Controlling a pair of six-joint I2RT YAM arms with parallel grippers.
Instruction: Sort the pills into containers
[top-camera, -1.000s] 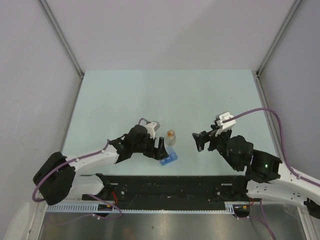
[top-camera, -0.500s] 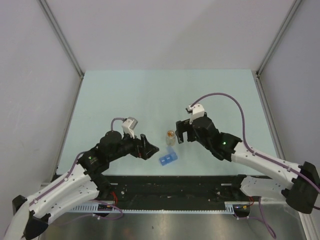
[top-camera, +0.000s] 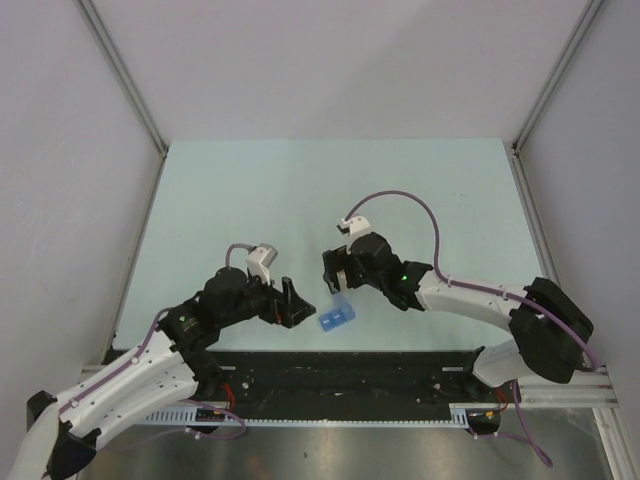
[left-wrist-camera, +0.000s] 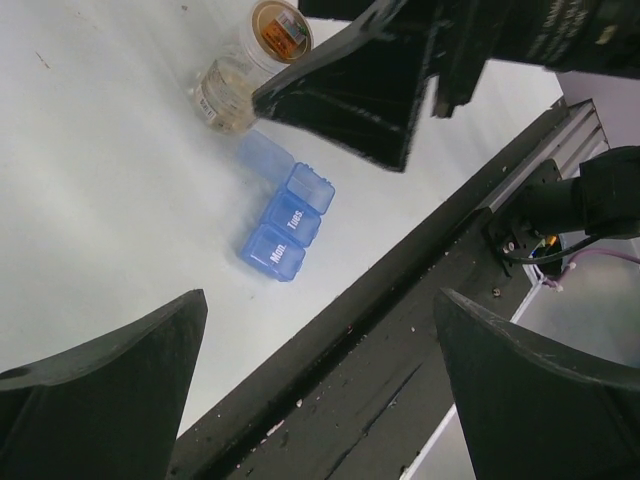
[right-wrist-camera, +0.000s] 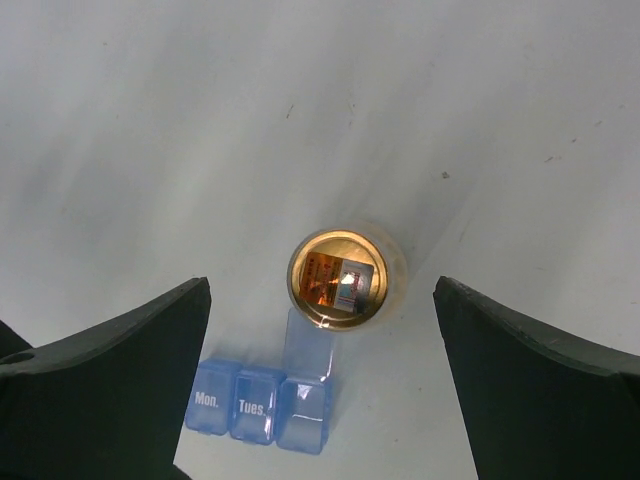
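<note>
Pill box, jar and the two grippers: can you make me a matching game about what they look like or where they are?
Things:
1. pill box
2. jar
3. right gripper
4. left gripper

Clues:
A. gold top, standing upright
B. open, beside the pill box, on its left in the top view
C. blue, one lid flipped open
D. open, above the jar

Pairs: 1-C, 2-A, 3-D, 4-B
</note>
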